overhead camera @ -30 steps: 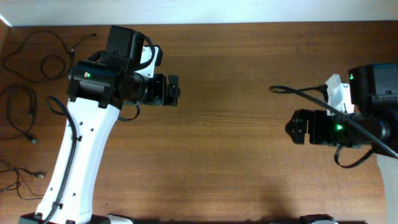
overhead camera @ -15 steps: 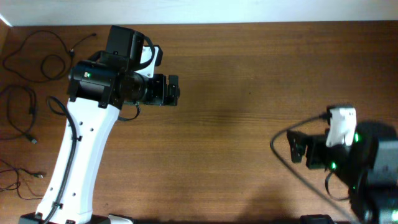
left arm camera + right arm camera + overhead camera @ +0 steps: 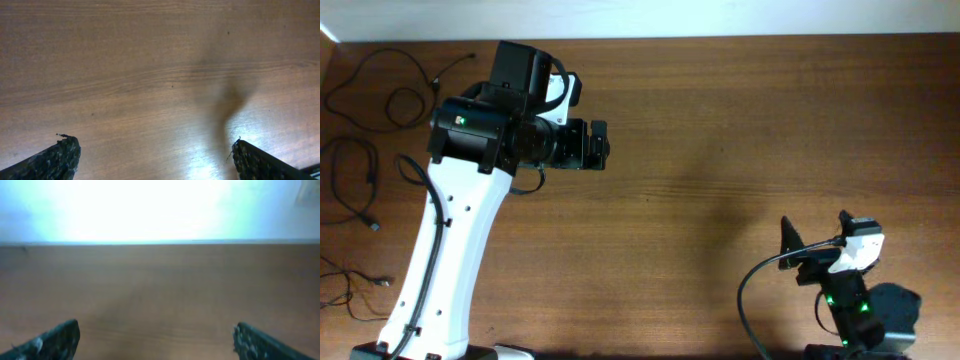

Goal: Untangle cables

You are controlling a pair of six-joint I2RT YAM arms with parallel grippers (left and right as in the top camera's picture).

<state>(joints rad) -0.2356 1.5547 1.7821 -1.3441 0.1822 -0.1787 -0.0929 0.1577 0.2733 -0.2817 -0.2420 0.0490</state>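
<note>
Three thin black cables lie apart from one another at the table's far left in the overhead view: one looped at the back [image 3: 453, 66], one in the middle [image 3: 370, 182], one near the front [image 3: 382, 281]. My left gripper [image 3: 604, 145] is open over bare wood to their right, and its wrist view [image 3: 152, 155] shows nothing between the fingertips [image 3: 57, 157]. My right gripper [image 3: 815, 227] is over the right side of the table, far from the cables. It is open, its wrist view [image 3: 155, 337] looks across the table to the far wall, and no cable shows there.
The left arm's white link [image 3: 440, 250] slants from the front edge up to the gripper, just right of the cables. A thin black wire [image 3: 760, 280] loops off the right gripper's camera. A white wall [image 3: 150, 210] runs behind the table's far edge.
The right arm has lowered its gripper over the right side of the table and tipped it up. The left arm and the cables have not moved.
</note>
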